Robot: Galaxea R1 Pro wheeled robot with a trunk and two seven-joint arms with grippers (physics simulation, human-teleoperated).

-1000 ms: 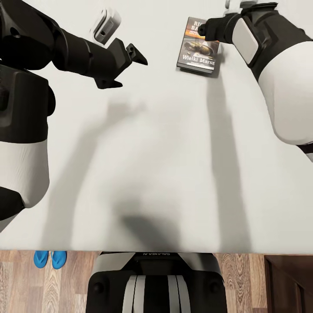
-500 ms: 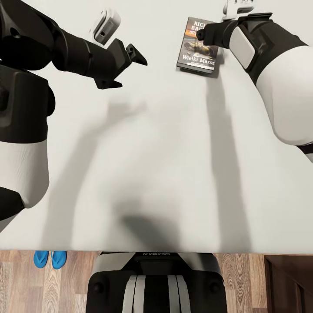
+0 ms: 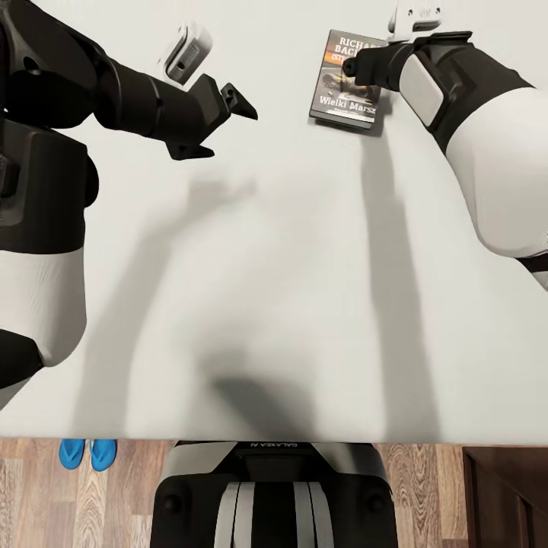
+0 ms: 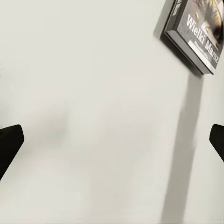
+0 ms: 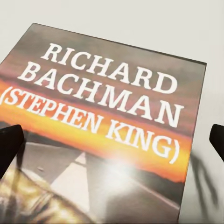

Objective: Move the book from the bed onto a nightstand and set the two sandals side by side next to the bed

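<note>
Book (image 3: 346, 80) flat on bed (image 3: 274, 289); right gripper (image 3: 352, 67) poised above it, jaws wide, empty. Left gripper (image 3: 221, 114) open, idle.

Right arm (image 3: 457, 91) hides book (image 3: 342, 95) corner; sandals (image 3: 88, 454) partly under bed (image 3: 266, 266) edge.

The book (image 5: 107, 135) cover reads "RICHARD BACHMAN (STEPHEN KING)" and, lower down, "Wielki Marsz".

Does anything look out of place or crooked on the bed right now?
Nothing is damaged. The book lies flat on the bed, slightly askew to its edge, with the open right tool above it.
</note>
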